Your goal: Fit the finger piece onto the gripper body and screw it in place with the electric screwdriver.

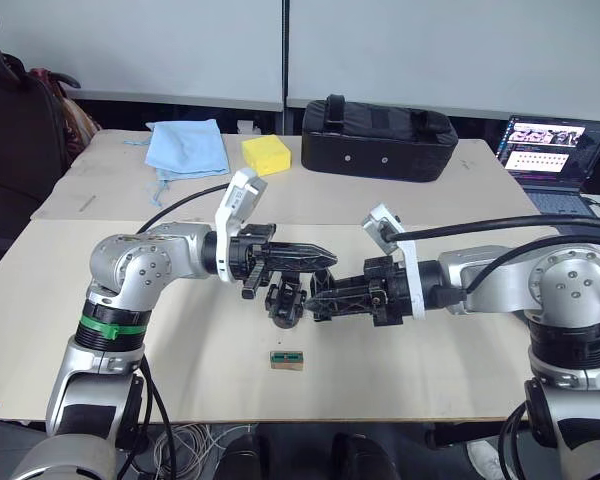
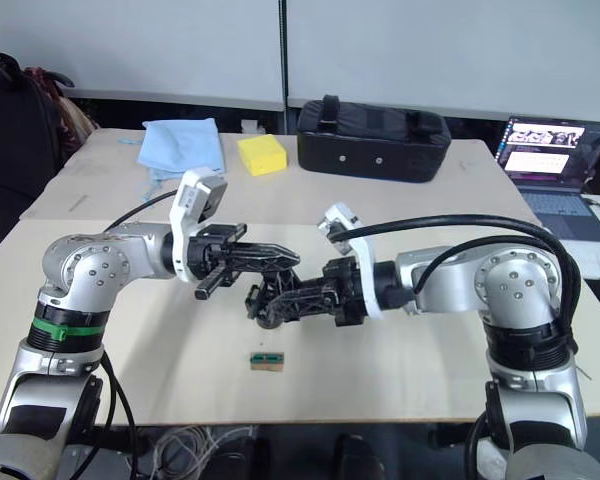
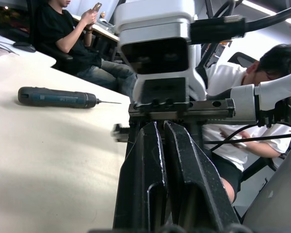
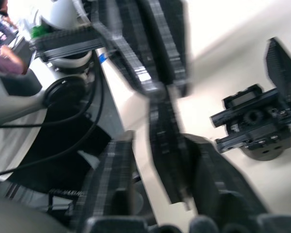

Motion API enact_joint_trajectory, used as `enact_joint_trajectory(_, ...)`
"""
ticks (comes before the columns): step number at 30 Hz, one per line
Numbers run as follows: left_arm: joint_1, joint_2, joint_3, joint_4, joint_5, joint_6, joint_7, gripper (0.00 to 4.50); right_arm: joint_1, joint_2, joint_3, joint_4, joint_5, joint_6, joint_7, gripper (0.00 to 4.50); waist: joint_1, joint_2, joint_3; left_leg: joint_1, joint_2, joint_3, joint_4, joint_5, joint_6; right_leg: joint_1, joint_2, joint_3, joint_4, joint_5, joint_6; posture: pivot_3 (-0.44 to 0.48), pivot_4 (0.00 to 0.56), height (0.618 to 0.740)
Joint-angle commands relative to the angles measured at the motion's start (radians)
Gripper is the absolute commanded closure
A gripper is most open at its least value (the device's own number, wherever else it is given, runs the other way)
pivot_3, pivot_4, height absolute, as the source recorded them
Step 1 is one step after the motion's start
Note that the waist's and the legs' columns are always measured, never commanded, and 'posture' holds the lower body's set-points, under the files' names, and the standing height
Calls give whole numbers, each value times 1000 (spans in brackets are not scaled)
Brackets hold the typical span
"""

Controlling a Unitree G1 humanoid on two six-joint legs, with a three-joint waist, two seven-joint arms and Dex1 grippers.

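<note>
The gripper body (image 1: 285, 300) lies on the table between my two arms; it also shows in the right wrist view as the gripper body (image 4: 254, 128). A black wedge (image 4: 281, 63), the finger piece as far as I can tell, stands up from one end of it. My right gripper (image 1: 318, 292) is open beside the body, with nothing held. My left gripper (image 1: 325, 258) is shut on a black pointed piece, hovering just above the right one and reaching over it. The electric screwdriver (image 3: 56, 97) lies flat on the table, apart from both grippers.
A small green-topped block (image 1: 287, 359) sits near the front edge. At the back are a black case (image 1: 378, 140), a yellow sponge (image 1: 265, 153) and a blue cloth (image 1: 187, 147); a laptop (image 1: 555, 150) is far right. Seated people (image 3: 72, 39) are beyond the table.
</note>
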Motion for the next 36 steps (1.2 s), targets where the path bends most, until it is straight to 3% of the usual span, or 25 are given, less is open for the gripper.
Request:
enact_joint_trajectory(1, 7, 26, 5, -44, 2, 0, -32, 4500, -8, -7, -14, -8, 26, -56, -7, 4048, -1, 0, 0, 0, 0, 0, 0, 0, 0, 0, 0, 0, 0, 0, 0, 0, 150, 740)
enact_joint_trajectory(5, 13, 34, 1, -44, -5, 18, -37, 4500, 5, -12, -18, -25, 3, -75, 13, 4052, 0, 0, 0, 0, 0, 0, 0, 0, 0, 0, 0, 0, 0, 0, 0, 0, 150, 740)
enact_joint_trajectory(9, 3, 46, 58, -31, -53, 54, -34, 3183, 47, -36, -33, -94, -82, -111, 100, 4054, 2, 0, 0, 0, 0, 0, 0, 0, 0, 0, 0, 0, 0, 0, 0, 0, 150, 740)
enact_joint_trajectory(13, 18, 127, 115, -50, -9, -9, -52, 1280, 114, -53, -82, -147, -152, -197, 161, 4055, -2, 0, 0, 0, 0, 0, 0, 0, 0, 0, 0, 0, 0, 0, 0, 0, 150, 740)
enact_joint_trajectory(15, 51, 154, 136, -47, 58, -118, -68, 318, 147, -67, -103, -193, -203, -251, 247, 4055, -3, 1, 0, 0, 0, 0, 0, 0, 0, -1, 0, 0, 0, 0, 0, 0, 150, 740)
enact_joint_trajectory(16, 93, 187, 124, -11, 156, -268, -119, 0, 168, -81, -104, -206, -233, -268, 283, 4055, -2, 1, 0, 0, 0, 0, 0, 0, 0, -1, 0, 0, 0, 0, 0, 0, 150, 740)
enact_joint_trajectory(18, 165, 216, 99, 95, 350, -622, -216, 0, 205, -105, -92, -220, -303, -300, 333, 4055, -2, 2, 0, 1, 1, 0, -1, 0, 0, 0, 0, 0, 0, 0, 0, 0, 150, 740)
enact_joint_trajectory(20, 208, 228, 83, 238, 452, -831, -280, 0, 245, -125, -37, -239, -477, -411, 385, 4056, 2, 2, 0, 2, 1, 1, -2, -1, -2, 0, 0, 0, -1, -1, 0, 0, 150, 740)
enact_joint_trajectory(25, 258, 208, 24, 440, 571, -985, -337, 0, 311, -63, -15, -203, -695, -638, 480, 4057, 6, 2, 0, -1, 0, 2, -2, -5, -8, -2, -2, -1, -1, -1, -1, 0, 150, 740)
enact_joint_trajectory(31, 212, 65, -38, 648, 662, -1074, -316, 0, 367, -59, 10, -181, -799, -772, 656, 4058, 14, 2, 0, -5, 0, 1, 1, -1, -1, -3, -2, -2, -2, -1, 0, 0, 150, 740)
enact_joint_trajectory(36, 128, -60, -79, 816, 722, -1133, -319, 0, 389, -28, 10, -178, -818, -802, 708, 4058, 15, 1, 0, -6, 1, 1, 3, 0, 0, -3, -1, -3, 0, -1, 0, 0, 150, 740)
